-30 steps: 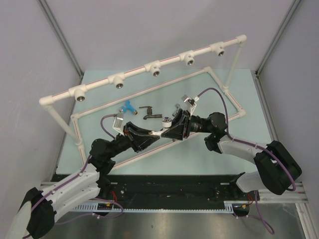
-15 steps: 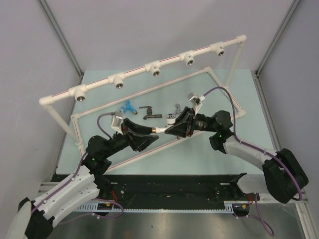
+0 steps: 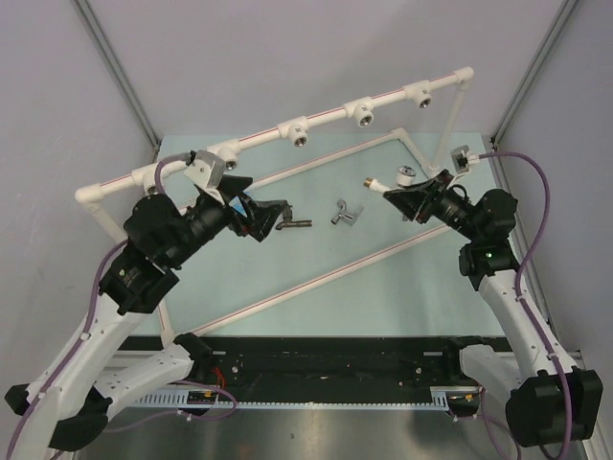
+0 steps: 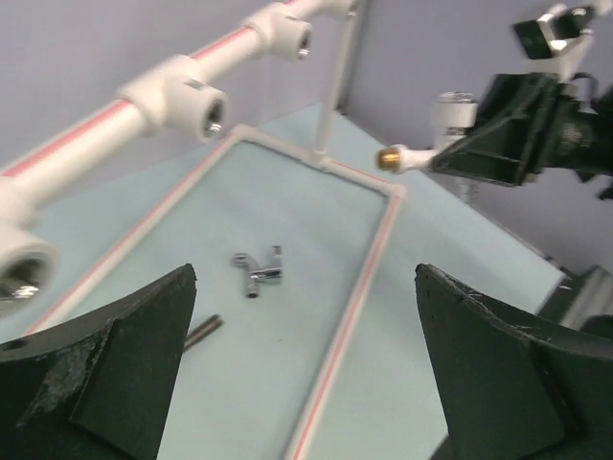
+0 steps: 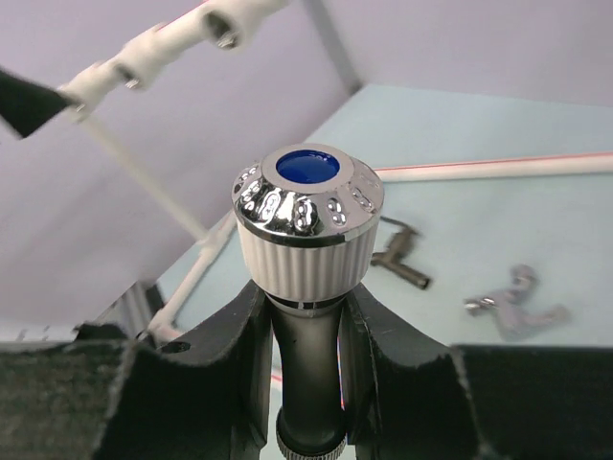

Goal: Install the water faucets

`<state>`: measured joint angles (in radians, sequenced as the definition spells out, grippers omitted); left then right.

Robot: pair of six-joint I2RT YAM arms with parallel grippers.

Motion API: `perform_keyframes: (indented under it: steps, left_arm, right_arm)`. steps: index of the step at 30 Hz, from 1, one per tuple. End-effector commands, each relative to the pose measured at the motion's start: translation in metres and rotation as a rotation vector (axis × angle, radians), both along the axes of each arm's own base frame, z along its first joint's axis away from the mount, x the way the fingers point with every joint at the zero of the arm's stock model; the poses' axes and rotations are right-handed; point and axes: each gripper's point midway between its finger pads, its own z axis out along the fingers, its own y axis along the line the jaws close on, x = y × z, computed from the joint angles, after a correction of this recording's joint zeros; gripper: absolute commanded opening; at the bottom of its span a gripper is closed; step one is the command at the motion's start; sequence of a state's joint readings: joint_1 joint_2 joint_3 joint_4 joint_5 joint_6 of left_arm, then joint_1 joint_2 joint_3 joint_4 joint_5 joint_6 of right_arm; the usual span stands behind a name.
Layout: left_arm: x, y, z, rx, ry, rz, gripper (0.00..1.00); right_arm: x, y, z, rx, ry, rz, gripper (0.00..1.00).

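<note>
On the left, our left hand (image 4: pixel 305 273) stands wide open with nothing between its fingers (image 4: pixel 115 374). Its own wrist camera shows that plainly. From above, the same hand is only a dark shape raised just in front of the white pipe rail (image 3: pixel 259 140), close to the second tee fitting (image 3: pixel 230 159) from the left.

Just to the right of that hand, the dark faucet (image 3: pixel 290 219) lies on the bench (image 3: pixel 383 287). We see most of it from above, but the left wrist camera catches only one end, beside the left finger. Farther right, the silver faucet (image 3: pixel 345 213) lies on the bench, apart from the dark one and inside the low pipe frame (image 3: pixel 316 165). All three views show it, and the right wrist camera has both loose faucets lying side by side.

On the right, our right hand (image 3: pixel 397 195) is closed on the white faucet (image 3: pixel 388 180) and holds it up off the bench. The overhead and left wrist views show its brass threaded end pointing left. The right wrist camera does not see that end. It shows the ribbed white knob with a chrome cap and a blue disc on top, and the stem below clamped between the two fingers.
</note>
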<state>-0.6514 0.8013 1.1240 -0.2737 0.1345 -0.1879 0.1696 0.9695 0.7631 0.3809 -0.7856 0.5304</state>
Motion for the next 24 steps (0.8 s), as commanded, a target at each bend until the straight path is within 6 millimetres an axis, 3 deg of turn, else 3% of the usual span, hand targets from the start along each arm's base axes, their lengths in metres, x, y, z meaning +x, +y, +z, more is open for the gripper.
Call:
perform_keyframes:
  steps: [1,5,6,10,14,15,17,18,20,24]
  left_arm:
    - [0.025,0.053,0.008,0.233,-0.008,0.277,1.00]
    - [0.036,0.096,0.029,0.352,-0.065,0.485,1.00]
    - [0.039,0.114,0.039,0.368,-0.077,0.583,1.00]
    - [0.043,0.150,0.052,0.509,-0.140,0.752,1.00]
    - [0.054,0.170,0.037,0.744,-0.177,0.804,1.00]
    - [0.059,0.176,0.022,0.802,-0.164,0.808,1.00]
    - [0.062,0.179,0.021,0.846,-0.233,0.790,1.00]
    - [0.068,0.183,0.005,0.892,-0.226,0.773,1.00]
    - [0.073,0.176,0.000,0.929,-0.278,0.702,1.00]
    - [0.088,0.186,-0.001,0.974,-0.301,0.745,1.00]
  right_arm:
    - [0.021,-0.044,0.015,0.043,0.036,-0.198,0.00]
    - [0.037,-0.081,0.024,0.092,0.040,-0.336,0.00]
    - [0.039,-0.085,0.026,0.097,0.034,-0.349,0.00]
    - [0.043,-0.097,0.030,0.106,0.019,-0.390,0.00]
    - [0.050,-0.104,0.028,0.106,0.019,-0.429,0.00]
    - [0.051,-0.104,0.028,0.107,0.016,-0.430,0.00]
    - [0.054,-0.104,0.028,0.112,0.015,-0.429,0.00]
    - [0.055,-0.104,0.029,0.114,0.013,-0.427,0.00]
    - [0.059,-0.104,0.028,0.114,0.020,-0.421,0.00]
    - [0.063,-0.101,0.028,0.130,0.026,-0.395,0.00]
